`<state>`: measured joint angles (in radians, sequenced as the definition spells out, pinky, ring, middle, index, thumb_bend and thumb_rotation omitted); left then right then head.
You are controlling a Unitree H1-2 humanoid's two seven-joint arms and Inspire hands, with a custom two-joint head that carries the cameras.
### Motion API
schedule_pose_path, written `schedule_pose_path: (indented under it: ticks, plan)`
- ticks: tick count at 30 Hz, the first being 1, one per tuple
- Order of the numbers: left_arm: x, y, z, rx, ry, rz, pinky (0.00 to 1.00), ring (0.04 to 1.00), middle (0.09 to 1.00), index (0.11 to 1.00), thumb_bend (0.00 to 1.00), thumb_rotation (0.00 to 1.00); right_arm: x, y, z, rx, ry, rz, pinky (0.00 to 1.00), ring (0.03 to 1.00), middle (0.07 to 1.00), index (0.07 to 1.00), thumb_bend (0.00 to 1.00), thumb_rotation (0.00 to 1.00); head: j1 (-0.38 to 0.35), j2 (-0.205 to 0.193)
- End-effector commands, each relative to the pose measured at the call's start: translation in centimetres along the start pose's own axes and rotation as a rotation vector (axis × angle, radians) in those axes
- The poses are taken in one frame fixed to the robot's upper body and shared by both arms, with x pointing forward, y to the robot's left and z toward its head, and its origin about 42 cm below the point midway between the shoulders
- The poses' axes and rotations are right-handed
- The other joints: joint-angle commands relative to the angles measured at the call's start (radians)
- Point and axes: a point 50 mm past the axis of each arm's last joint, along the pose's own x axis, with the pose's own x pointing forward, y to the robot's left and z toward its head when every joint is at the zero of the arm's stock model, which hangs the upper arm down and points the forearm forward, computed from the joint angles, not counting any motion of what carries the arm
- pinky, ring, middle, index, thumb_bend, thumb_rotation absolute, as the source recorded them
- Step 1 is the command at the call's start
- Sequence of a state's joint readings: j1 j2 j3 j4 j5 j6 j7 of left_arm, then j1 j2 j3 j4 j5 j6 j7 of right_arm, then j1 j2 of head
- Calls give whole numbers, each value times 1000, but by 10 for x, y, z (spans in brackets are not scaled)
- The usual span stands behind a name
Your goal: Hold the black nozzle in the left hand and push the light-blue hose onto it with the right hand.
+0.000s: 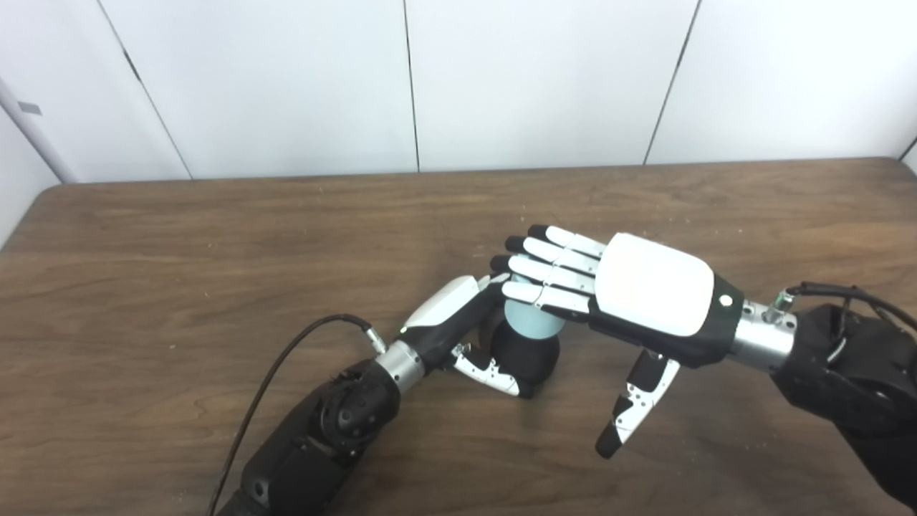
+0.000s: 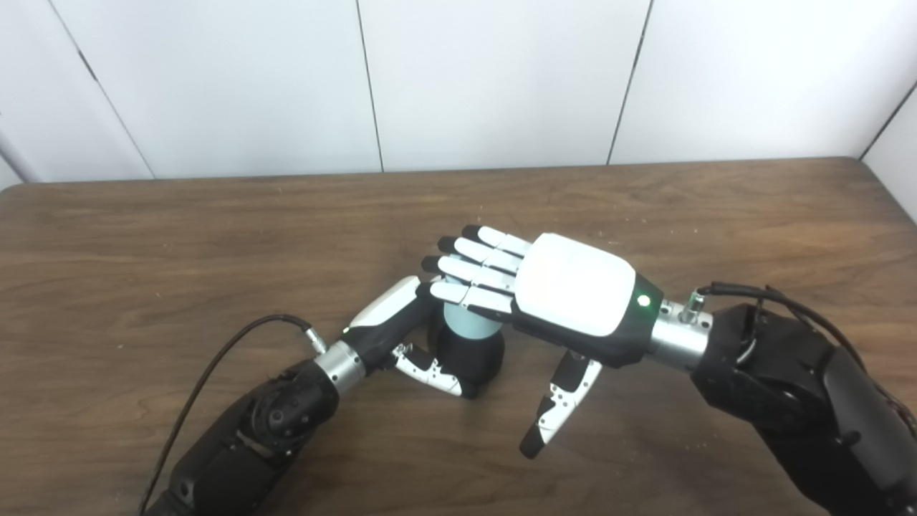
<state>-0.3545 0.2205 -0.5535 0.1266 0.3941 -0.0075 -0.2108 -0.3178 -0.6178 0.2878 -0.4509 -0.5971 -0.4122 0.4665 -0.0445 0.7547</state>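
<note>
Left hand (image 1: 458, 322) grips the rounded black nozzle (image 1: 526, 355); right hand (image 1: 645, 294), fingers flat and spread, presses on the light-blue hose (image 1: 534, 319), grasping nothing.

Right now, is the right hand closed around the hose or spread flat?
Spread flat. The right hand lies palm-down with straight fingers over the light-blue hose, thumb hanging free; the left hand grips the black nozzle.

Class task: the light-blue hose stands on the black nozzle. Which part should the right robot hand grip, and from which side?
Grip the light-blue hose on its exposed upper wall, from above and the right. The black nozzle under it is wrapped by the left robot hand from the left; the right robot hand, fingers flat, already lies over its top.
</note>
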Motion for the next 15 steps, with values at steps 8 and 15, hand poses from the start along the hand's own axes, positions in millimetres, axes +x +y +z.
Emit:
schedule_pose_path:
  ticks: [8,15]
  plan:
    - [-48,-56,-61,-46,340,-285,1000,986,812,480,522,64,-8,12,-1,4,-8,81,991,1000,1000,969,840,696,0,3]
    - [-48,-56,-62,-45,348,-290,1000,987,812,480,522,64,-7,14,0,-13,-17,88,998,1000,1000,973,840,693,0,3]
